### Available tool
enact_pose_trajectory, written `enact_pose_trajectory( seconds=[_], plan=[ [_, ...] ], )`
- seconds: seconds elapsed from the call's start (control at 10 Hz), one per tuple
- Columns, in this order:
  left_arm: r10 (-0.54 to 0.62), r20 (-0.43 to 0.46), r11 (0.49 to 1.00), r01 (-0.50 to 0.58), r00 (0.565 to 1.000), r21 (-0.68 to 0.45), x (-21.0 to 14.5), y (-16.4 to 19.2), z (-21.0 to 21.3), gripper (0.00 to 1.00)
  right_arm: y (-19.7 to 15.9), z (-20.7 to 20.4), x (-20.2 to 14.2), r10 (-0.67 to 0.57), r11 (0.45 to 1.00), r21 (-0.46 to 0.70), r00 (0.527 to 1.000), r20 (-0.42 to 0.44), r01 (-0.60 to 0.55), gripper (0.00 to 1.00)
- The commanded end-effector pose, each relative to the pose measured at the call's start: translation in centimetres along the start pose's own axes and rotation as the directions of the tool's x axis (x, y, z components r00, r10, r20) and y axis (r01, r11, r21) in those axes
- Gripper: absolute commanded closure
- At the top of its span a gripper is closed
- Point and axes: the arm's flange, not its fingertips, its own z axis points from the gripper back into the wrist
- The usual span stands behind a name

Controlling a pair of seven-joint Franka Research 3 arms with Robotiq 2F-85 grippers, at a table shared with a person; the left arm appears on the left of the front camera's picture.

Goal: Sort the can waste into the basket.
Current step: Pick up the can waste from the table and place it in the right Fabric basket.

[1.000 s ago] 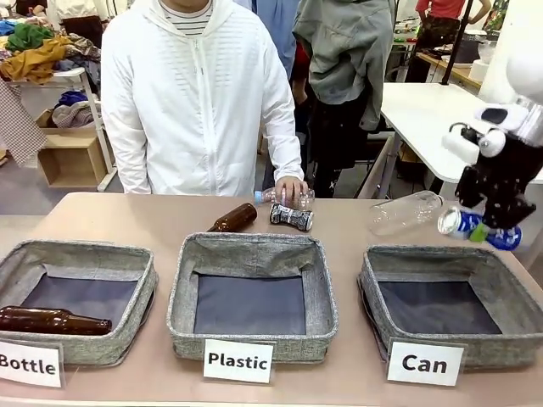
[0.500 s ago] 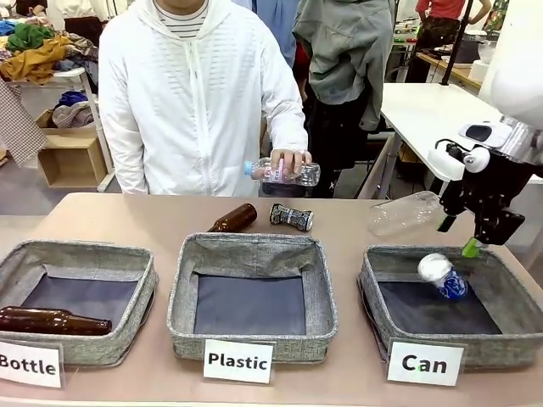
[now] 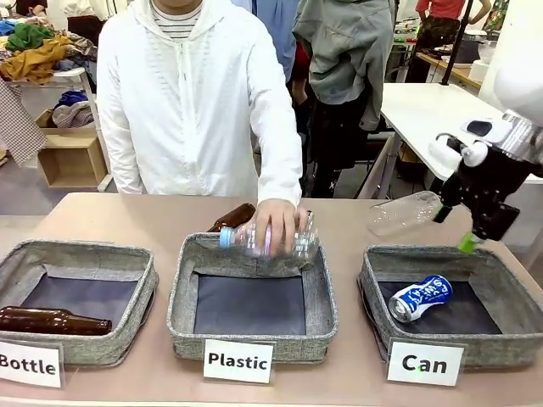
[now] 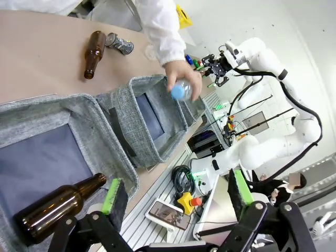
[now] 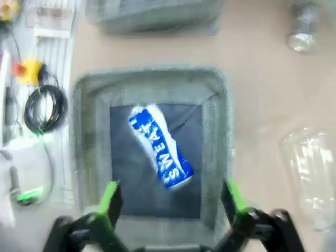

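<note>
Across the smooth beige tabletop (image 3: 127, 216), the woven grey basket (image 3: 373, 275) is cradling the dented blue-and-white can (image 3: 420, 298) on dark lining; right gripper (image 5: 169, 188) and left gripper (image 4: 176, 191) are hanging spread, empty. Beyond, a person's hand (image 3: 276, 222) is gripping a clear bottle (image 3: 246, 239).

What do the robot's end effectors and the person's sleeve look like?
The right end effector and left end effector are black with green finger pads. The right arm is glossy white. The person's sleeve is white and long.
</note>
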Motion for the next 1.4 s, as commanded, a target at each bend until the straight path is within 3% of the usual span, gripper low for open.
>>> enact_pose_trajectory(
  seconds=[0.0,0.1,0.2,0.3,0.4,0.5,0.6,0.7,0.9,1.0,1.1,1.3],
  plan=[
    [0.0,-0.009,1.0,0.0,1.0,-0.006,-0.2,-0.2,0.1,0.0,-3.7,2.2,1.3,-0.525,0.804,-0.028,0.731,0.437,0.594,0.0],
    [0.0,-0.009,1.0,0.0,1.0,-0.006,-0.2,-0.2,0.1,0.0,-5.7,4.0,0.7,-0.639,0.708,0.237,0.461,0.615,0.665,0.0],
    [0.0,-0.009,1.0,0.0,1.0,-0.006,-0.2,-0.2,0.1,0.0,-7.0,4.5,-0.3,-0.687,0.623,0.361,0.265,0.677,0.694,0.0],
    [0.0,-0.009,1.0,0.0,1.0,-0.006,-0.2,-0.2,0.1,0.0,-8.1,4.9,-1.9,-0.686,0.573,0.448,0.102,0.721,0.686,0.0],
    [0.0,-0.009,1.0,0.0,1.0,-0.006,-0.2,-0.2,0.1,0.0,-8.9,5.2,-3.5,-0.706,0.497,0.532,-0.037,0.707,0.685,0.0],
    [0.0,-0.009,1.0,0.0,1.0,-0.006,-0.2,-0.2,0.1,0.0,-9.4,5.3,-4.2,-0.72,0.473,0.564,-0.073,0.69,0.677,0.0],
    [0.0,-0.009,1.0,0.0,1.0,-0.006,-0.2,-0.2,0.1,0.0,-9.4,5.1,-4.0,-0.735,0.465,0.573,-0.065,0.674,0.675,0.0],
    [0.0,-0.009,1.0,0.0,1.0,-0.006,-0.2,-0.2,0.1,0.0,-8.9,5.0,-3.4,-0.732,0.492,0.565,-0.038,0.681,0.662,0.0],
    [0.0,-0.009,1.0,0.0,1.0,-0.006,-0.2,-0.2,0.1,0.0,-7.5,4.1,-1.0,-0.697,0.585,0.503,0.077,0.713,0.636,0.0],
    [0.0,-0.009,1.0,0.0,1.0,-0.006,-0.2,-0.2,0.1,0.0,-6.2,3.0,1.7,-0.681,0.637,0.413,0.225,0.697,0.65,0.0],
    [0.0,-0.009,1.0,0.0,1.0,-0.006,-0.2,-0.2,0.1,0.0,-9.3,5.1,-3.8,-0.772,0.513,0.57,0.056,0.633,0.642,0.0],
    [0.0,-0.009,1.0,0.0,1.0,-0.006,-0.2,-0.2,0.1,0.0,-9.3,5.1,-3.8,-0.772,0.513,0.57,0.056,0.633,0.642,0.0]
  ],
)
